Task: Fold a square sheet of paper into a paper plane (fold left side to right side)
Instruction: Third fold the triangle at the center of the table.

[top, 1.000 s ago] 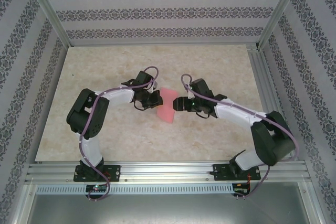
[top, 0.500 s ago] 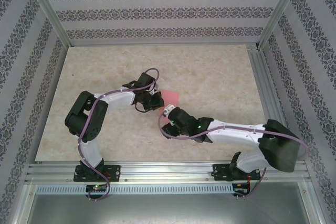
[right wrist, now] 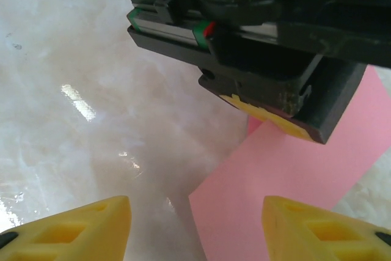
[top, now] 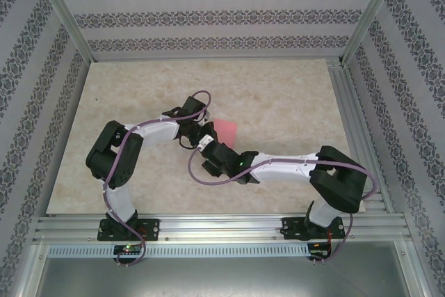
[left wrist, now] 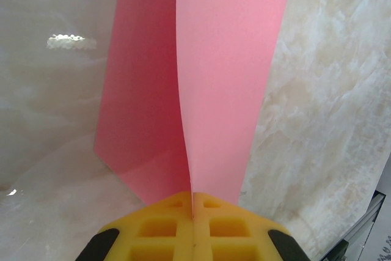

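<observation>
The square sheet of paper (left wrist: 226,77) is pink-red; one flap stands up from the part lying flat on the table. My left gripper (left wrist: 193,211) is shut on the near edge of that raised flap, its yellow fingers (left wrist: 159,230) pressed together. From above, the sheet (top: 227,130) shows just right of the left gripper (top: 201,131). My right gripper (top: 208,146) sits directly in front of it, reaching in from the right. In the right wrist view its jaws (right wrist: 195,227) stand open, empty, over a corner of the sheet (right wrist: 287,187), with the left gripper's body (right wrist: 263,47) close ahead.
The marble-patterned tabletop (top: 278,95) lies inside patterned walls, with an aluminium rail (top: 222,226) along the near edge. The right arm (top: 292,168) stretches low across the table's near middle, crossing toward the left arm (top: 115,161).
The right arm has swung from the paper's right side round to its near-left side, beside the left gripper, its jaws narrowing somewhat. The left gripper has stayed shut on the paper.
</observation>
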You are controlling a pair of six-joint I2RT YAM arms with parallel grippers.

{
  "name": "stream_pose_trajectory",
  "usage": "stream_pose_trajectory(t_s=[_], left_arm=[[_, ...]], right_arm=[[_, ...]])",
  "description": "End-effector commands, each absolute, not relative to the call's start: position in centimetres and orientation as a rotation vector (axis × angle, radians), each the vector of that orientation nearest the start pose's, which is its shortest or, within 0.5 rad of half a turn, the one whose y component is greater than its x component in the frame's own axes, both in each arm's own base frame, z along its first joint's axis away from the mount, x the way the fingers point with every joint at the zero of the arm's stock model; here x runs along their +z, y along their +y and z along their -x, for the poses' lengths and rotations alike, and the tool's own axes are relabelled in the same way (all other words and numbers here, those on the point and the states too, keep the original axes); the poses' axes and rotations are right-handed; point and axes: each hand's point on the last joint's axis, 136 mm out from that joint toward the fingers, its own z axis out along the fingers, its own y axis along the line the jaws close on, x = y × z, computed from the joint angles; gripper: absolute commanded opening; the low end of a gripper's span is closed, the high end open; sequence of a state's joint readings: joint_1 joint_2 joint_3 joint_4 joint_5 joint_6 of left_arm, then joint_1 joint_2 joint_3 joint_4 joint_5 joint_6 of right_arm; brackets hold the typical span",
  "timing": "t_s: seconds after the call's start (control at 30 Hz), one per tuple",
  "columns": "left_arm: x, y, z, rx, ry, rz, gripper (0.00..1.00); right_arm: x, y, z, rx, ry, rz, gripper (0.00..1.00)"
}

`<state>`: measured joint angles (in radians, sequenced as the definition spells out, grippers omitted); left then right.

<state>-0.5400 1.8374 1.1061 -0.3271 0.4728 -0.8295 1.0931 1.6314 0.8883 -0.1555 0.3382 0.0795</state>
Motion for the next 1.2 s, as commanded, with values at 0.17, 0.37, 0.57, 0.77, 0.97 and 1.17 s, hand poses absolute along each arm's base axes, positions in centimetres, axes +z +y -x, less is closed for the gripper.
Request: stream_pose_trajectory(t_s=[0.17, 0.37, 0.57, 0.77, 0.97, 1.17], left_arm=[[5.4, -28.8, -31.7, -1.007, 2.881, 0.230, 0.08], [5.2, -28.6, -31.6, -0.989, 2.889, 0.223, 0.11], [5.8, -28.5, -31.4, -0.984, 2.885, 0.191, 0.19], [7.9, -26.8, -31.1, -0.926, 2.863, 0.144, 0.45], [10.1, -24.7, -31.1, -0.897, 2.831, 0.118, 0.65], [10.7, -24.9, -33.4, -0.925, 2.814, 0.065, 0.55]], right_arm=[[7.2, 34.0, -23.8, 0.105, 2.147, 1.061, 0.28], [7.3, 33.9, -23.6, 0.109, 2.147, 1.083, 0.00], [7.2, 33.8, -23.2, 0.130, 2.156, 1.097, 0.00], [7.2, 33.7, -22.5, 0.192, 2.165, 1.100, 0.00], [7.0, 33.3, -22.3, 0.250, 2.189, 1.087, 0.00], [6.8, 32.5, -22.6, 0.295, 2.214, 1.044, 0.00]])
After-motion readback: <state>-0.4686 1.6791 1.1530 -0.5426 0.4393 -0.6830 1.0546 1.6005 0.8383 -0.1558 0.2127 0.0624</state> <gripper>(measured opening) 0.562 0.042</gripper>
